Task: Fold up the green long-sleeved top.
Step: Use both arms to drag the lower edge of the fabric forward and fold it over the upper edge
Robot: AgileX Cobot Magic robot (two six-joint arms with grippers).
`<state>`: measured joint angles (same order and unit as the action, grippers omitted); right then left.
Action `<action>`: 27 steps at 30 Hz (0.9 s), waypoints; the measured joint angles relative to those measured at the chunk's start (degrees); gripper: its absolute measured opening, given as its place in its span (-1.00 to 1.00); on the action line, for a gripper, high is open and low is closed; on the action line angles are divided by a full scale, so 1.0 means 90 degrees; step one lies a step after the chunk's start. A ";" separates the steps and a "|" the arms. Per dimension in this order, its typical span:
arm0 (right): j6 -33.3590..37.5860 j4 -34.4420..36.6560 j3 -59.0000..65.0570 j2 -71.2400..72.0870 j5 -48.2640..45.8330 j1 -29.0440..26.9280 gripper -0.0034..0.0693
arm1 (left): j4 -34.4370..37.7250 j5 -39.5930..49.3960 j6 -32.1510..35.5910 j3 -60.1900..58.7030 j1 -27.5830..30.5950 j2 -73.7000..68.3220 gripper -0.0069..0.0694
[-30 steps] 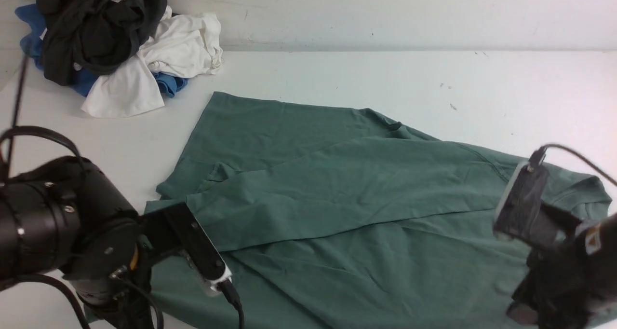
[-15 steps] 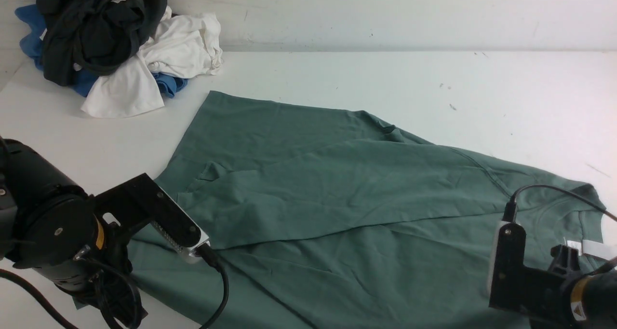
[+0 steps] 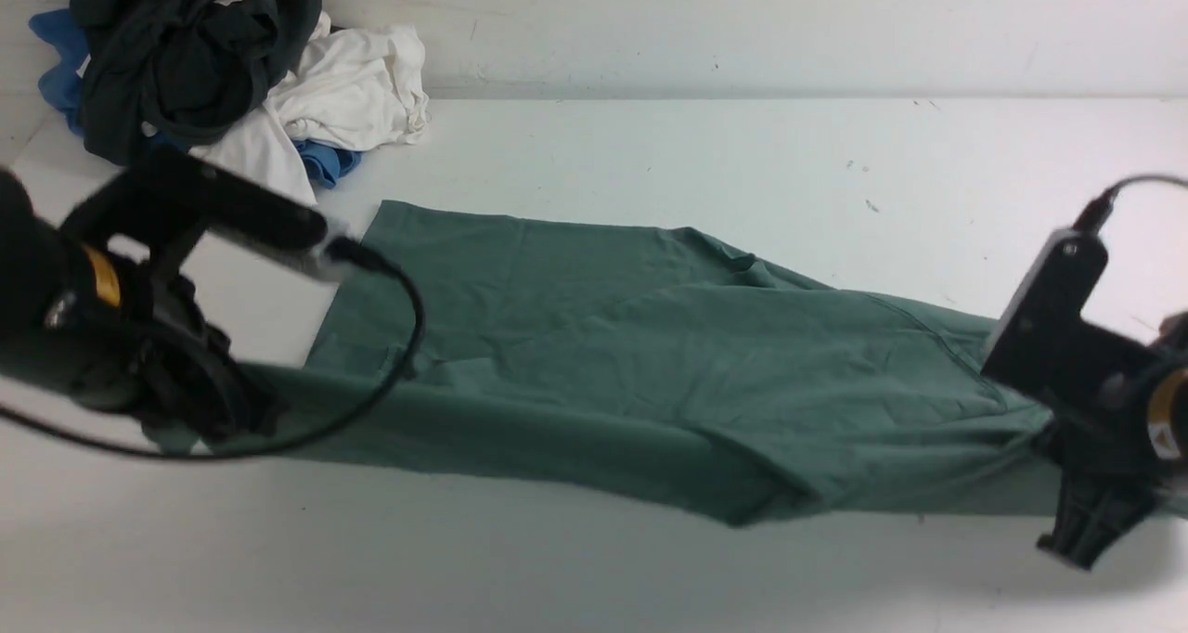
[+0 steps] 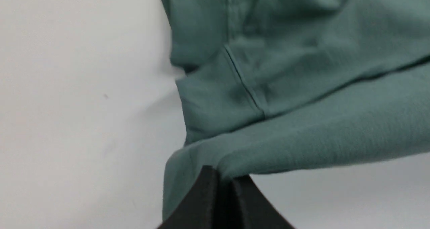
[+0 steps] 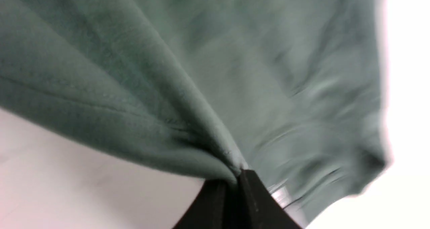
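The left claw (image 4: 223, 185) and right claw (image 5: 240, 182) each grasp the near edge of the green long-sleeved top (image 3: 650, 355) above the bench (image 3: 594, 577).

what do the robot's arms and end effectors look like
Left arm and right arm: matte black, with a yellow-orange marking near each wrist and a black cable from a boxy mount. Left end effector and right end effector: black wedge-shaped fingers.

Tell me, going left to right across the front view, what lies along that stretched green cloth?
Left tool → green long-sleeved top → right tool; each tool is clamped on an end of the top.
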<state>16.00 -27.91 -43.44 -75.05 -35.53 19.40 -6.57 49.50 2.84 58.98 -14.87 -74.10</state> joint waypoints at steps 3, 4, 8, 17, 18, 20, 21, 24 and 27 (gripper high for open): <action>-0.0027 -0.0310 -0.0528 -0.0578 0.0898 -0.0504 -0.86 | 0.0087 -0.0175 0.0000 0.1133 0.0336 -0.1025 -0.78; -0.0027 -0.0351 -0.0709 -0.0835 0.1156 -0.0661 -0.86 | 0.0101 -0.0241 -0.0006 0.1524 0.0419 -0.1402 -0.78; -0.0109 -0.0306 -0.1377 -0.1773 0.1712 -0.1041 -0.86 | 0.0118 -0.0489 -0.0044 0.2902 0.0563 -0.2778 -0.78; -0.0584 -0.0031 -0.2572 -0.3510 0.1736 -0.1167 -0.40 | 0.0069 -0.0159 -0.0059 0.5911 0.0605 -0.6099 -0.37; -0.0674 -0.0023 -0.2646 -0.3559 0.1668 -0.1167 -0.30 | 0.0046 0.0038 -0.0073 0.6256 0.0610 -0.6372 -0.25; -0.0869 -0.0017 -0.2883 -0.3574 0.1477 -0.1167 -0.12 | -0.0062 0.0475 -0.0094 0.6960 0.0610 -0.6760 -0.02; -0.0958 -0.0017 -0.3007 -0.3546 0.1377 -0.1167 -0.06 | -0.0117 0.0674 -0.0094 0.7227 0.0610 -0.6860 0.08; -0.1197 0.0029 -0.3329 -0.3404 0.1070 -0.1141 0.00 | -0.0180 0.1144 -0.0088 0.7713 0.0617 -0.6887 0.23; -0.1313 0.0287 -0.3539 -0.3232 0.0757 -0.1007 -0.05 | -0.0172 0.1523 -0.0080 0.7943 0.0617 -0.6757 0.27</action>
<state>4.18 -25.33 -75.29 -104.14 -28.71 10.33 -8.12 63.20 2.11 130.47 -9.32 -134.92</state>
